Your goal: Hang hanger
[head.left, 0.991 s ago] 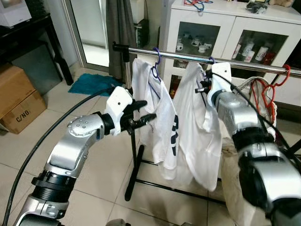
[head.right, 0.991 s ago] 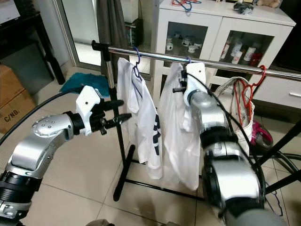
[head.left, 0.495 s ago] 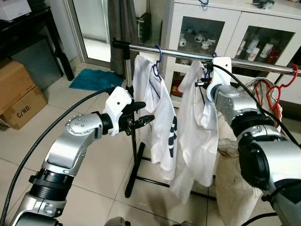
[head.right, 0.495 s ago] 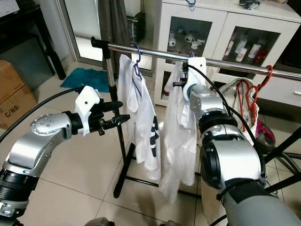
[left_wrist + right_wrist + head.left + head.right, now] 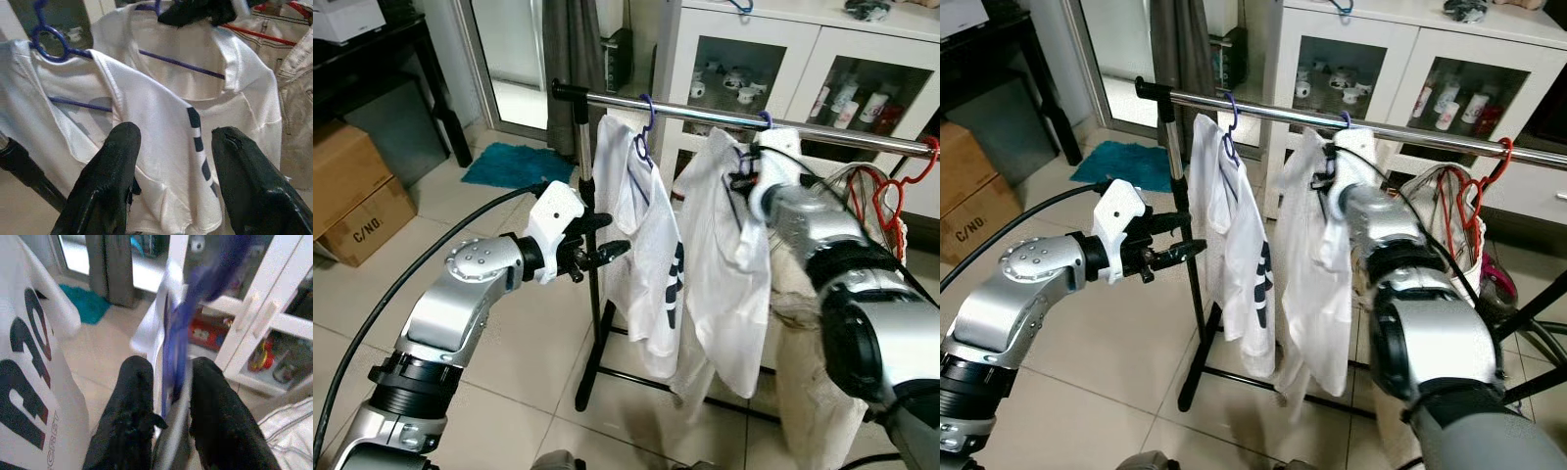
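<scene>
- Right wrist view: blue plastic hanger (image 5: 178, 328) with white shirt (image 5: 168, 308) is clamped between the right gripper (image 5: 168, 396) fingers.
- Its hook is seen over the chrome rail (image 5: 705, 116), above the fingers; hanging judged almost done, release left.
- Left gripper (image 5: 602, 240) is held with fingers apart, empty, beside a second white shirt (image 5: 641, 245).

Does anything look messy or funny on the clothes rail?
A little. The second white shirt hangs bunched and lopsided on its blue hanger, which the right gripper pinches at the rail. The first shirt hangs tidily.
</scene>
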Available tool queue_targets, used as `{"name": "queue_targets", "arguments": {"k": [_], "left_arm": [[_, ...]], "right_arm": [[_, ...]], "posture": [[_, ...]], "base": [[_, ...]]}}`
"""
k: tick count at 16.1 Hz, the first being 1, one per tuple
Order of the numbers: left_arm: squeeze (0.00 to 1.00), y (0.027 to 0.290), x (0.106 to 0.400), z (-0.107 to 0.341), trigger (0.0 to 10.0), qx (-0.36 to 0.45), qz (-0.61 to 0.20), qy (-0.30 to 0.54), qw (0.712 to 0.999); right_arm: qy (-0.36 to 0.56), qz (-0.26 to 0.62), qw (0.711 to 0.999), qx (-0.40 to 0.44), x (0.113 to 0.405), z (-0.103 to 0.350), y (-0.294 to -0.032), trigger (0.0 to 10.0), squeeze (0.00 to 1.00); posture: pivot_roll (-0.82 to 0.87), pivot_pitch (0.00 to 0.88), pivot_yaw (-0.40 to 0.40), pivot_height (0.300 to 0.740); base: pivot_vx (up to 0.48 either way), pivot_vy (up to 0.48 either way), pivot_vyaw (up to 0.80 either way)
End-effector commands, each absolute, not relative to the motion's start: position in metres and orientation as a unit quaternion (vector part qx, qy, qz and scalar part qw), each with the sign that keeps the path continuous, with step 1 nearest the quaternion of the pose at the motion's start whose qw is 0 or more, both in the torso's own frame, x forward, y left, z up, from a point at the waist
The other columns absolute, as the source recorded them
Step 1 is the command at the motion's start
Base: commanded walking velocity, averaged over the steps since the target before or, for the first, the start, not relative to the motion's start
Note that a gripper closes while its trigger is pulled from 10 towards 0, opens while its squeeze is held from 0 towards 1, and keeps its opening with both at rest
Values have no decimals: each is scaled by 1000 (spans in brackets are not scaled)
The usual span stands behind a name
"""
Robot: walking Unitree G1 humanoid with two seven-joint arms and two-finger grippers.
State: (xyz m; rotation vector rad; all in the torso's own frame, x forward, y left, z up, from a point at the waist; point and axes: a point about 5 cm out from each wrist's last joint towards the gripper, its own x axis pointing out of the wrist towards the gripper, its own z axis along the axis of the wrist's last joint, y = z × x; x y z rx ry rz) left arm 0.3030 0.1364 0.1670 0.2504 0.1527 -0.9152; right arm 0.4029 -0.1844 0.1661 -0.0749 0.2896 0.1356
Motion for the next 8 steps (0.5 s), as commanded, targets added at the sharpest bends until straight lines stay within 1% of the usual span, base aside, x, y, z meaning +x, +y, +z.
{"name": "queue_targets", "arguments": {"k": [1, 2, 3, 5, 6, 7, 8], "left_arm": [[0, 139, 303, 171, 10000, 124, -428, 65, 893], [0, 142, 305, 169, 10000, 124, -402, 61, 905], [0, 144, 306, 168, 10000, 128, -389, 61, 910], [0, 152, 310, 168, 10000, 124, -333, 50, 933], [0, 153, 311, 169, 10000, 124, -322, 49, 937], [0, 156, 312, 169, 10000, 122, -308, 47, 942], [0, 157, 313, 168, 10000, 121, -297, 46, 946]], "right_arm": [[109, 84, 990, -41, 403, 177, -187, 10000, 1000], [79, 121, 989, -29, 394, 181, -192, 10000, 1000], [67, 135, 988, -17, 388, 184, -193, 10000, 1000], [17, 213, 977, 27, 356, 195, -193, 10000, 1000], [1, 219, 975, 27, 348, 196, -192, 10000, 1000], [-14, 223, 974, 20, 334, 195, -190, 10000, 1000], [-15, 218, 975, 31, 323, 193, -186, 10000, 1000]], "posture": [[119, 0, 11, 740], [113, 0, 18, 740], [110, 0, 22, 740], [105, 0, 30, 740], [104, 0, 32, 740], [103, 0, 33, 740], [102, 0, 34, 740]], "base": [[0, 0, 0], [0, 0, 0], [0, 0, 0], [0, 0, 0], [0, 0, 0], [0, 0, 0], [0, 0, 0]]}}
